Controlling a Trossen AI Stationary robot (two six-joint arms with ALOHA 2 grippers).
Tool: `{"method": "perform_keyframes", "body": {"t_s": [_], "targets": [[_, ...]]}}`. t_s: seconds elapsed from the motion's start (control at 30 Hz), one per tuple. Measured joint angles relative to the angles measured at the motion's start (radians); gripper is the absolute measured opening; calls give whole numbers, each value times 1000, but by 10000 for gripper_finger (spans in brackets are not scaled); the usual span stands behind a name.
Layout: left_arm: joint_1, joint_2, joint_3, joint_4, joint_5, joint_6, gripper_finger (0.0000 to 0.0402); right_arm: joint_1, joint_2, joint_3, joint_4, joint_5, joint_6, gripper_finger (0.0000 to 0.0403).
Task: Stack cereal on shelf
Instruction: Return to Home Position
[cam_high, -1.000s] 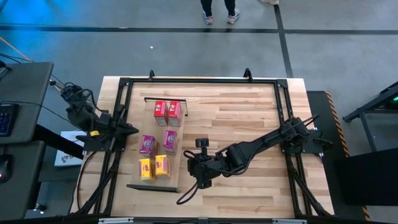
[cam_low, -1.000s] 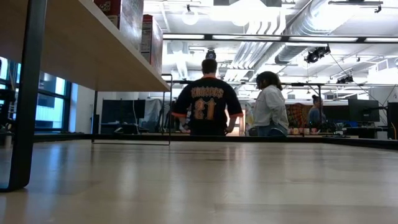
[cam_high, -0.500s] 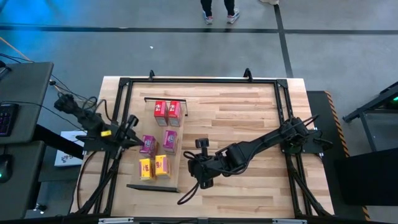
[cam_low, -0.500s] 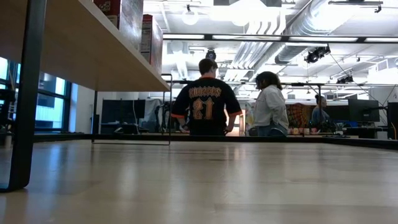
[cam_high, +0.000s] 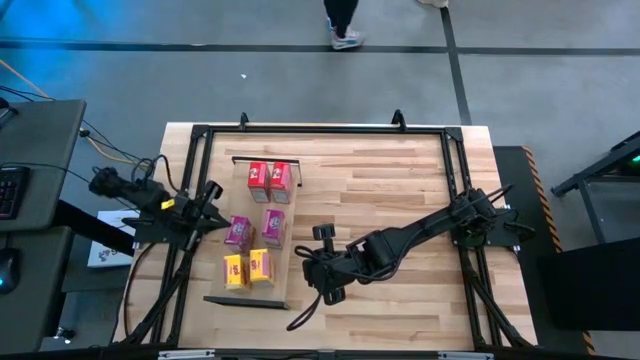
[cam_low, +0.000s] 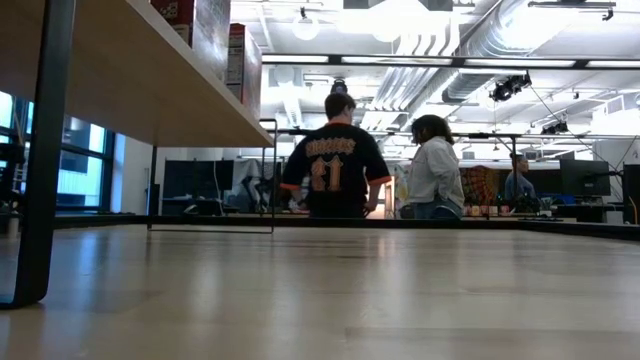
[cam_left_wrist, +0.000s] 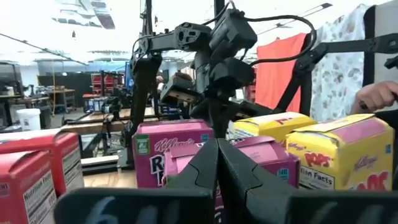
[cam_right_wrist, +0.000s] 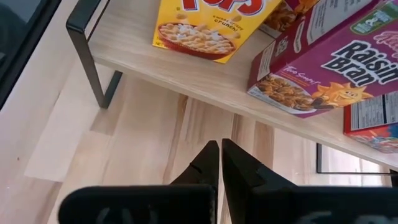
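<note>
The shelf is a pale wood panel on black rails. Six cereal boxes stand on it: two red at the far end, two pink in the middle, two yellow at the near end. My left gripper is shut, its tips at the left pink box's left side. Its wrist view shows that pink box just behind the shut fingertips. My right gripper is shut, low beside the shelf's right edge. Its wrist view looks down at a yellow box and a pink box. My left gripper points its shut fingertips level, from the table's left, at the left side face of the nearer pink box. Whether they touch the box I cannot tell.
Black frame rails run around the tabletop. The shelf's black leg stands near my right gripper. In the low view the shelf's underside and leg fill the left. People stand beyond the table's far edge.
My left gripper has swung from the table's left edge toward the left pink box, moving a little toward the near edge and turning. A person beyond the far edge has walked on. The boxes have kept their places.
</note>
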Motion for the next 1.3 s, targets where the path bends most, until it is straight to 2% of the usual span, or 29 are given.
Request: {"method": "perform_keyframes", "body": {"t_s": [0.13, 0.23, 0.4, 0.5, 0.63, 0.87, 1.03, 1.23, 1.3], "targets": [[43, -1, 0, -8, 15, 1, 0, 1, 0, 0, -5, -20, 5, 0], [79, -1, 0, -8, 75, 18, 0, 1, 0, 0, -4, -27, 6, 0], [155, -1, -1, 5, 65, 26, 0, 2, 0, 0, 4, -39, 31, 0], [179, 1, -5, 34, 204, 24, 0, 2, 0, 0, 2, -44, 30, 0], [190, 0, -5, 18, 224, -6, 0, 2, 1, 0, 2, -44, 30, 0], [212, 0, 38, -8, 111, 26, 0, 2, 1, 0, 3, -44, 30, 0], [255, 1, 70, -84, -72, 21, 0, 0, 1, 0, 17, -45, 30, 0], [308, 1, 70, -219, -125, -36, 0, 0, 1, 0, 17, -51, 30, 0], [323, 1, 70, -227, -80, -45, 0, 0, 1, 0, 17, -53, 29, 0]]}}
